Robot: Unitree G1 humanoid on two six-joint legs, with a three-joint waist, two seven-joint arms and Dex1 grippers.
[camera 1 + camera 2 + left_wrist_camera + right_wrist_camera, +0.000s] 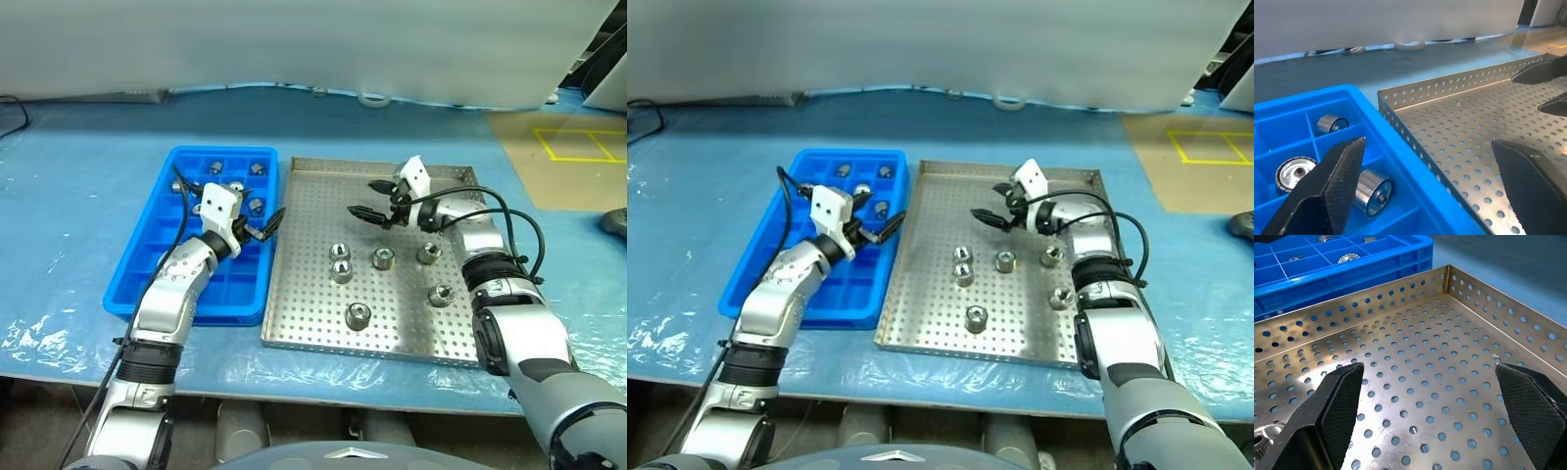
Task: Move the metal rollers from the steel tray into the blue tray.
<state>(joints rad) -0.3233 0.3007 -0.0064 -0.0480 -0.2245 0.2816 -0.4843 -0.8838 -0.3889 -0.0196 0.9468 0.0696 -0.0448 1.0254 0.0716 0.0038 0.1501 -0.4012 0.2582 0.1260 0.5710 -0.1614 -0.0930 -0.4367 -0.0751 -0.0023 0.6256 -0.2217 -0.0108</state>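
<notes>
The steel tray (pixel 313 294) sits on the blue-covered table (pixel 59 196), and everything else is placed from it. The blue tray (pixel 147 264) lies flush against its left long side, likely so each transfer is a short sideways carry.

Six metal rollers (pixel 357 315) stand loose on the steel tray's perforated floor: a pair touching each other near its centre, two more in a row to their right, one near the right rim and one close to the near edge. A few rollers already rest in the far compartments of the blue tray, so the job looks partly done.

The left gripper (pixel 263 229) hovers over the blue tray right beside the steel tray's left rim, its fingers spread wide and holding nothing; that pose suits a hand that has nothing to carry at present. The right gripper (pixel 377 201) hangs above the steel tray's far half, beyond the row of rollers, jaws also spread wide and empty, pointing toward the blue tray. It seems to be holding still, with no roller beneath it.

No brand, label or legible writing appears on either tray, the rollers or the arms.
</notes>
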